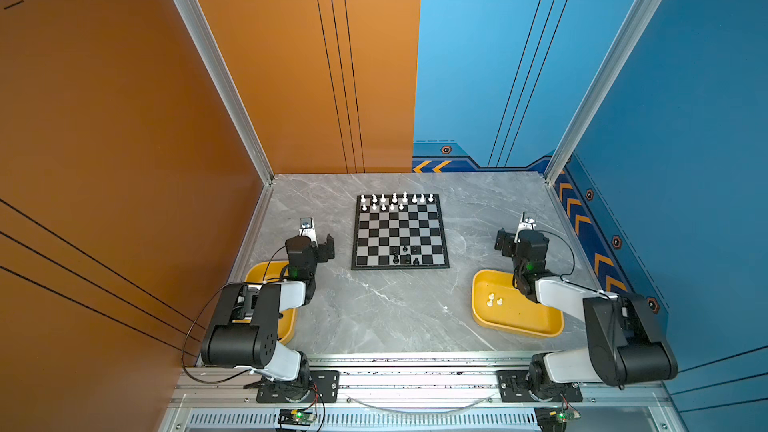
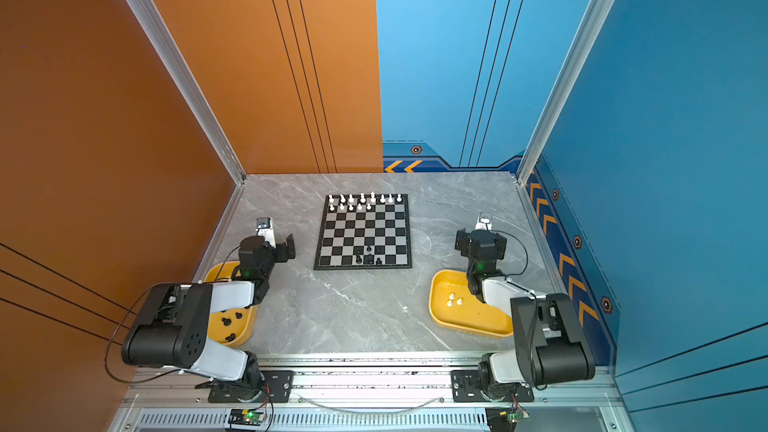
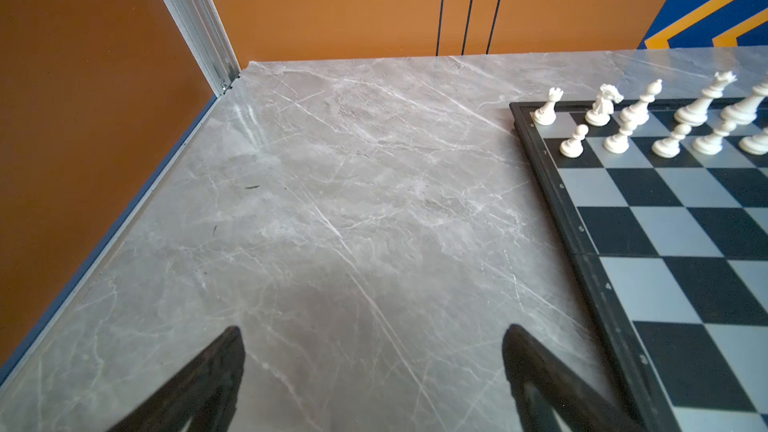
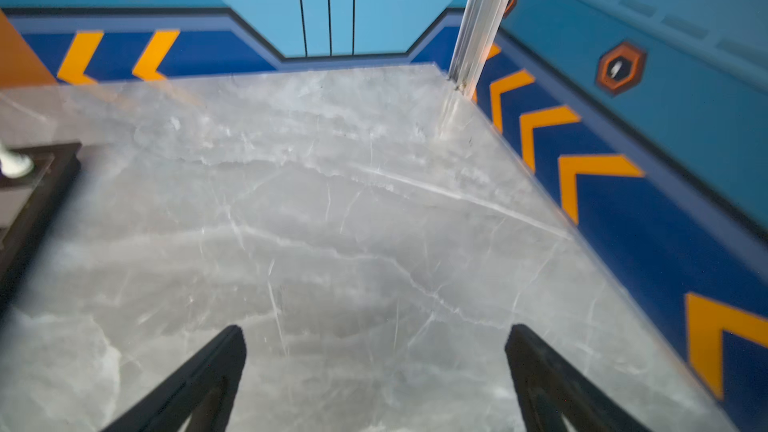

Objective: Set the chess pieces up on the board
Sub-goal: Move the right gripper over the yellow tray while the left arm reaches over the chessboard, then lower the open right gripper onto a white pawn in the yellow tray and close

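Left claw (image 3: 374,336) just beside board (image 3: 592,187)

Grey marble tabletop (image 1: 374,317), enclosed by an orange wall (image 1: 124,118) and a blue wall (image 1: 685,118) with aluminium posts (image 1: 216,64) at the far corners. A yellow tray (image 1: 517,328) lies near the blue side. A second yellow tray (image 1: 255,274) lies near the orange side.

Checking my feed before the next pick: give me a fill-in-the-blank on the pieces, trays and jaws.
1. The right tray holds ___ white pieces.
2. The pieces in the left tray are ___ in colour.
3. The left gripper and right gripper both have their jaws ___, with nothing between them.

Missing words: three; black; open.
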You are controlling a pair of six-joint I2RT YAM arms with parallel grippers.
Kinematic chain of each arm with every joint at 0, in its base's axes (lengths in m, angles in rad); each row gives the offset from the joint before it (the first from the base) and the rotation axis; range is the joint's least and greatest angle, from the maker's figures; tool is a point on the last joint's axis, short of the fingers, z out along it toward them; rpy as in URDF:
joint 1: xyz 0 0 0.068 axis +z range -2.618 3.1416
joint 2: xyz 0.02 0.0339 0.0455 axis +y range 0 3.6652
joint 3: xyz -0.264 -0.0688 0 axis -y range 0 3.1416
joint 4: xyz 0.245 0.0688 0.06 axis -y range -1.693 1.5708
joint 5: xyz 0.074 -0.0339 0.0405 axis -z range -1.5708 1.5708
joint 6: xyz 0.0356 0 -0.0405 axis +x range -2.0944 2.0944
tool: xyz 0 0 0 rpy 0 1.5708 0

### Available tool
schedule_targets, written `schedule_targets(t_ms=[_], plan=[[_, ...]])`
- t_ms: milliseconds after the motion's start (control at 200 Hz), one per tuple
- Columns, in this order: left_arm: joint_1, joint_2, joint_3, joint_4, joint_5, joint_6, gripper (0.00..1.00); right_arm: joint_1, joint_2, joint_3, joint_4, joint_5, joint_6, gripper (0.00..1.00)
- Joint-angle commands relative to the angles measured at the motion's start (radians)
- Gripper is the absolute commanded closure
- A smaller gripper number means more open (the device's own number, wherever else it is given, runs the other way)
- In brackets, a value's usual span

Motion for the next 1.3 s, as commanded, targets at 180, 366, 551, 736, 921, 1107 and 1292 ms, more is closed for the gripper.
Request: schedule_targets(t_ms=[180, 366, 551, 736, 921, 1107, 1292], plan=[[-0.045, -0.121, 0.192, -0.348, -0.081, 0.007, 0.02, 0.051, -0.125, 0.321, -0.797, 0.135, 0.191, 0.00], [-0.147, -0.135, 0.405, -0.594, -0.089, -0.015, 0.02, 0.129, -0.215, 0.354, -1.030, 0.149, 0.345, 0.00], [-0.321, -0.107, 0.550, -0.755, -0.103, -0.085, 0.02, 0.171, -0.312, 0.399, -1.282, 0.140, 0.472, 0.01], [-0.545, -0.063, 0.641, -0.852, -0.141, -0.107, 0.02, 0.184, -0.387, 0.402, -1.433, 0.040, 0.535, 0.31], [-0.698, -0.057, 0.642, -0.872, -0.173, -0.170, 0.02, 0.190, -0.390, 0.355, -1.481, -0.061, 0.548, 0.42], [-0.781, -0.062, 0.684, -0.957, -0.187, -0.228, 0.02, 0.202, -0.349, 0.313, -1.497, -0.153, 0.560, 0.39], [-0.843, -0.065, 0.698, -0.989, -0.209, -0.237, 0.02, 0.211, -0.326, 0.262, -1.476, -0.237, 0.566, 0.44]])
